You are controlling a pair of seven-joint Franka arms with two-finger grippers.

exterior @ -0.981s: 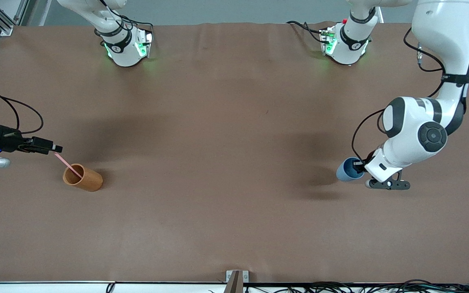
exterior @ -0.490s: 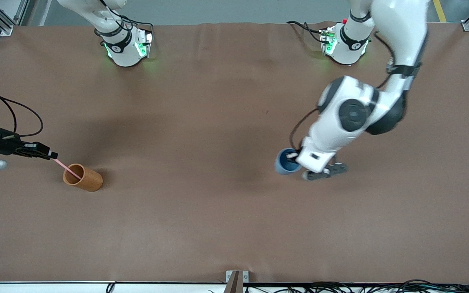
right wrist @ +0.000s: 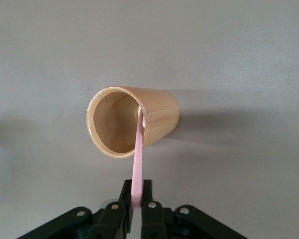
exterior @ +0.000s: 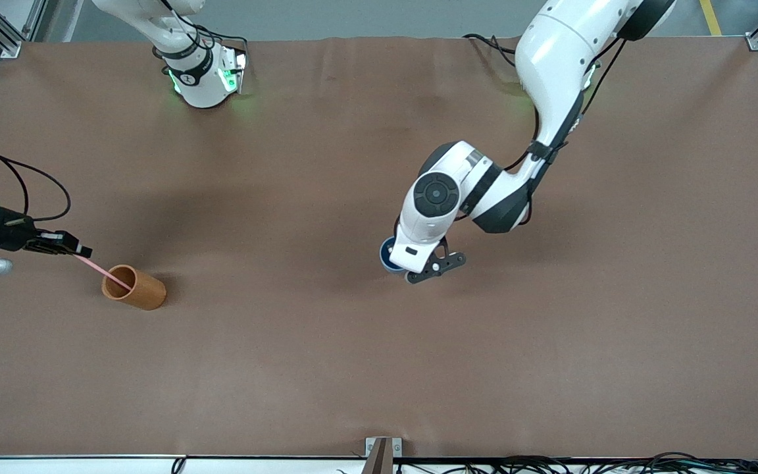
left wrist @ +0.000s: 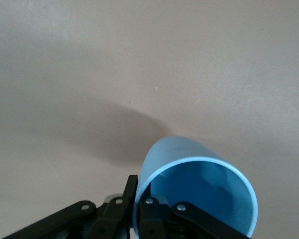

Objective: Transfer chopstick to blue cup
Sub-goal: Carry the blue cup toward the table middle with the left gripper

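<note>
My table [exterior: 326, 368] is covered edge to edge with a brown cloth, slightly wrinkled along the edge by the bases. Soft shadows lie on it; light is even, from above. A grey floor [exterior: 353, 16] shows past that edge. Aluminium frame posts [exterior: 7, 29] stand at the corners. Black cables [exterior: 583, 464] run along the near edge, beside a small metal bracket [exterior: 382, 451].

Table cover [exterior: 353, 368]: brown cloth-like sheet, matt, faintly creased along the edge by the bases; orange-brown cup [exterior: 134, 288]: wood or bamboo look, fine grain, soft satin sheen; blue cup [left wrist: 199, 196]: smooth plastic, slight gloss; chopstick [right wrist: 137, 164]: pale pink, smooth, matt; arm shells [exterior: 441, 197]: glossy white plastic with black joint rings; gripper fingers [right wrist: 147, 209]: matt black.
</note>
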